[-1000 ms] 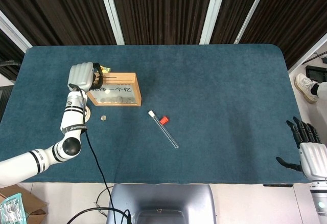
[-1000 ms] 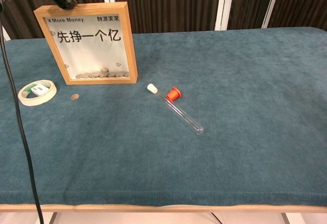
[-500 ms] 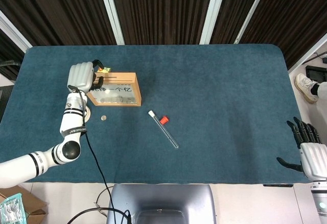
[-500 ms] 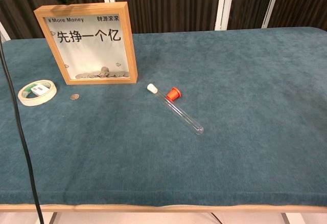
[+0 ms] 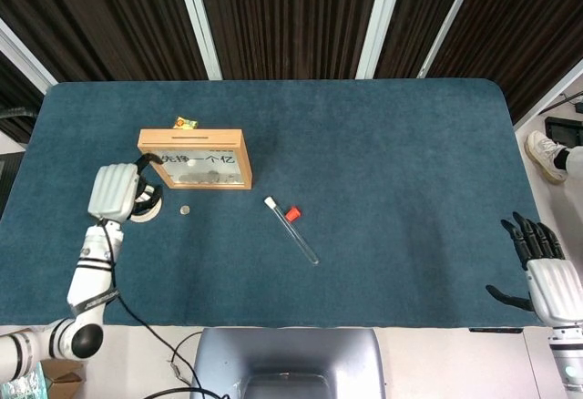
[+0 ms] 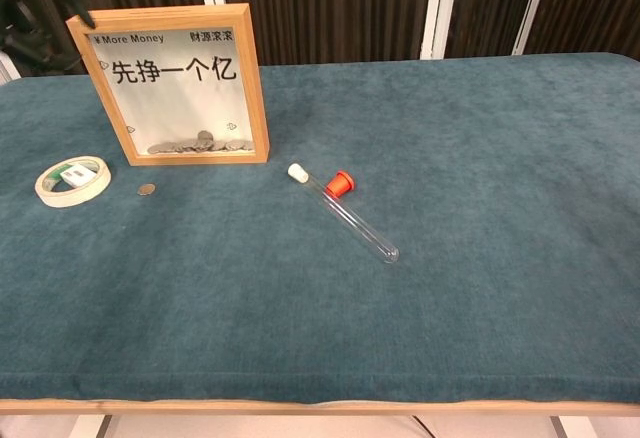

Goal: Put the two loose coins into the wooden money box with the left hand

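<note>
So the left hand sits at the left of the head view, hovering just over the roll of tape, back of the hand facing the camera. Its fingers point level to the right, curved, but I honestly can't tell whether anything is in it. In the chest view only a dark blurry bit shows at the upper left corner, no help there.

Just right of the hand, one loose coin lies flat on the blue table, between the tape and the test tube, just in front of the wooden money box. The box stands upright in the left part of the frame, slot on top, with a pile of coins visible behind its window at the bottom.

Progress guess: I only spot that one coin lying out, so the other may already be in the box, though I can't pick it out from the pile. What's left looks like grabbing this coin and dropping it in the slot.

The right hand is way off at the lower right edge, fingers spread, holding nothing. There's also a red cap by the tube and a small yellowish scrap behind the box.
</note>
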Tool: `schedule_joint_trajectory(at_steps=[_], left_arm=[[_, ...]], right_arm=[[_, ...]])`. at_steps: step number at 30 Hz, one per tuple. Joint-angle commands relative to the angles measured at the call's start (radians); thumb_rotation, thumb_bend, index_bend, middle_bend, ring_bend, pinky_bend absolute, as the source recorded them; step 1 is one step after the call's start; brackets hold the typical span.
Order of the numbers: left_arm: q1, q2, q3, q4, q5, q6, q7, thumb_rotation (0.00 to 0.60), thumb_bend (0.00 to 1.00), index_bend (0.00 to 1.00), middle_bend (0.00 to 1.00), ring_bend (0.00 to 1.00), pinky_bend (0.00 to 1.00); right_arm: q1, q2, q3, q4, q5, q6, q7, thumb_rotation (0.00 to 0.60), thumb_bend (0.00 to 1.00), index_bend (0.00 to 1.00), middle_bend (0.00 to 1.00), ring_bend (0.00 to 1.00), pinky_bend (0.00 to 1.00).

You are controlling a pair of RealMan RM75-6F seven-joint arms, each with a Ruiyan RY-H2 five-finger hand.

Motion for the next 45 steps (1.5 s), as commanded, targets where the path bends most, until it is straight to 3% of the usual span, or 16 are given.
schedule_joint_trajectory(at_steps=[1,7,12,19,31,45], left_arm=[[0.133,0.004,0.108,-0.035,0.17,0.115,-0.079,0.6,0.37,0.37,1.0,1.0,1.0],[0.2,-0.099,0.174,0.079,0.217,0.138,-0.008,0.6,0.38,0.41,1.0,1.0,1.0],[0.216,-0.181,0.174,0.199,0.174,0.06,-0.001,0.6,0.38,0.4,1.0,1.0,1.0],[0.216,-0.346,0.158,0.414,0.211,0.055,0.071,0.6,0.39,0.4,1.0,1.0,1.0],[0.159,-0.542,0.055,0.634,0.206,-0.048,0.05,0.6,0.39,0.42,1.0,1.0,1.0],[0.106,-0.598,-0.045,0.743,0.163,-0.131,0.063,0.6,0.39,0.44,1.0,1.0,1.0]], right_arm=[[0.001,-0.002,-0.005,-0.004,-0.003,-0.005,-0.012,0.6,0.11,0.0,0.0,0.0,0.0],[-0.005,0.002,-0.005,-0.008,-0.009,0.009,-0.008,0.6,0.11,0.0,0.0,0.0,0.0],[-0.006,0.009,-0.003,-0.001,-0.002,0.009,0.013,0.6,0.11,0.0,0.0,0.0,0.0],[-0.006,0.01,-0.006,0.004,-0.002,0.004,0.014,0.6,0.11,0.0,0.0,0.0,0.0],[-0.001,0.007,0.001,0.005,0.013,-0.006,0.01,0.6,0.11,0.0,0.0,0.0,0.0],[0.005,0.009,0.005,0.008,0.028,-0.022,0.009,0.6,0.11,0.0,0.0,0.0,0.0]])
